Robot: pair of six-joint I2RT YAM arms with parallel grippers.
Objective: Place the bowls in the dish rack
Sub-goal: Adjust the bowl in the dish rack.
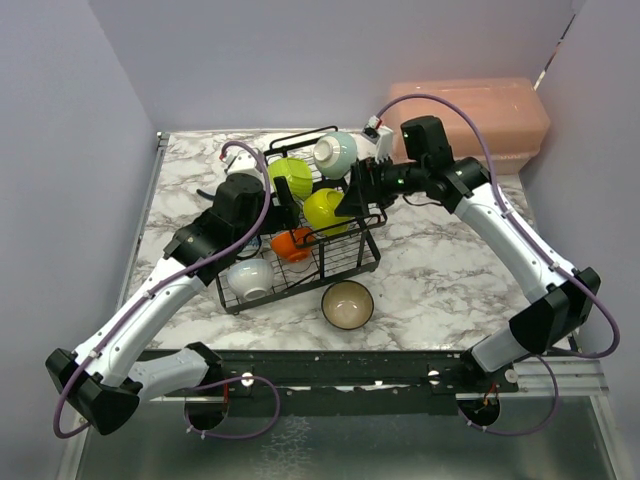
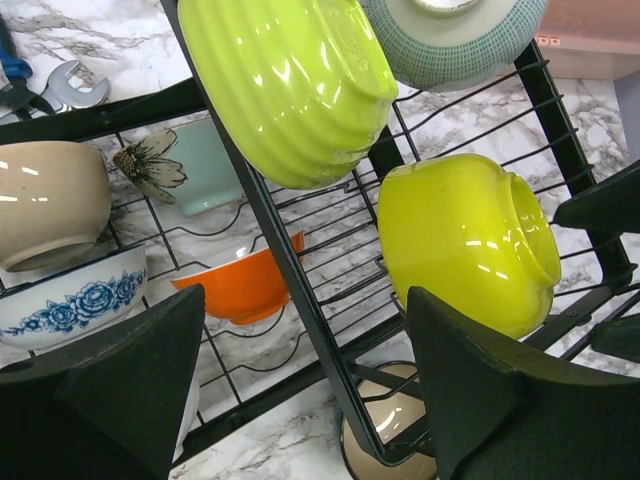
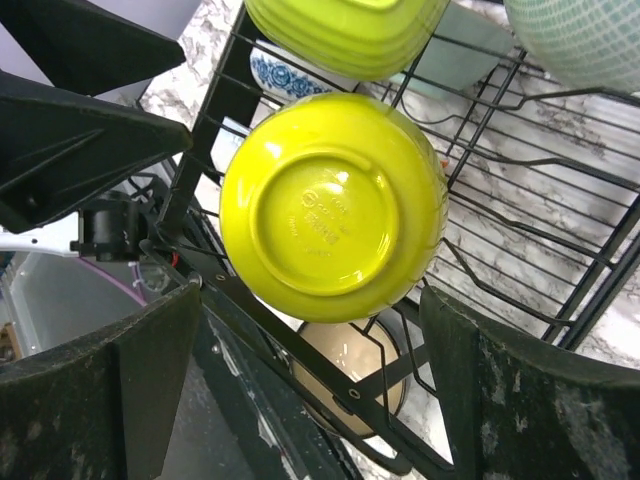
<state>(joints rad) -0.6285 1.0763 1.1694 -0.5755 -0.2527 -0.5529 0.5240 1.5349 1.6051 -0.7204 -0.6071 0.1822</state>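
The black wire dish rack [image 1: 345, 262] stands mid-table. On its upper tier rest a ribbed yellow-green bowl [image 1: 291, 176], a pale teal bowl [image 1: 335, 153] and a smooth yellow bowl [image 1: 326, 210] on its side. Below sit an orange bowl [image 1: 292, 243] and a blue-patterned bowl [image 1: 250, 278]. A tan bowl [image 1: 347, 304] stands on the table by the rack's front. My left gripper [image 2: 305, 390] hangs open over the rack's frame [image 2: 290, 290], holding nothing. From the right, my right gripper [image 3: 310, 390] stands open just short of the yellow bowl's [image 3: 330, 205] underside.
A pink translucent lidded box [image 1: 480, 115] stands at the back right. A wrench [image 2: 60, 85] lies on the marble to the left of the rack. A beige bowl [image 2: 45, 200] and a teal flowered bowl [image 2: 200, 165] sit in the lower tier. Grey walls close in the table.
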